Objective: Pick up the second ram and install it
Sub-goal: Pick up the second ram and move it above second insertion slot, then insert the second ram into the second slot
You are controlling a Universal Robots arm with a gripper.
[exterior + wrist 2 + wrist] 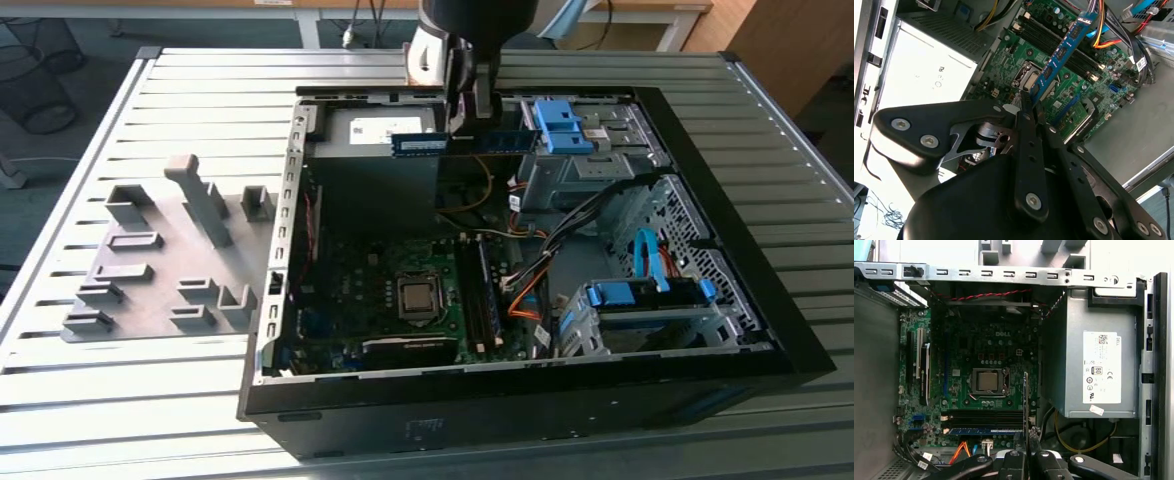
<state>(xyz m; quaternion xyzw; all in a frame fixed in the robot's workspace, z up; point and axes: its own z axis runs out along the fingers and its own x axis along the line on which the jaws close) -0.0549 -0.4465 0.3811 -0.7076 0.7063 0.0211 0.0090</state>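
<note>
Blue-green board between black fingers: the gripper (pixel 465 120) has the second ram (pixel 461 142) pinched part-way along its length, jaws pressed tight on both faces. The exterior view shows the stick held level, up in the air above the open case (pixel 287 230), with the power supply (pixel 367 125) below and to one side of the gripper.

The second wrist view adds what that one cannot. Here the second ram (pixel 1061 52) shows its chip side, running out past the fingertips (pixel 1026 120). The motherboard (pixel 1054 85) and CPU socket (pixel 1029 72) lie well beyond it, nothing touching.

In the first wrist view the second ram (pixel 1026 400) is edge-on, a thin line rising from the gripper (pixel 1026 447). Past it a blue stick (pixel 986 431) already sits in one slot, with dark slots beside it.

Inside the case are the motherboard, the grey power supply, blue drive caddies (pixel 561 125) just to one side of the gripper, and orange and black cables (pixel 527 295). Off to the gripper's other side, on the slatted table (pixel 160 80), stands a grey holder tray (pixel 160 270).
</note>
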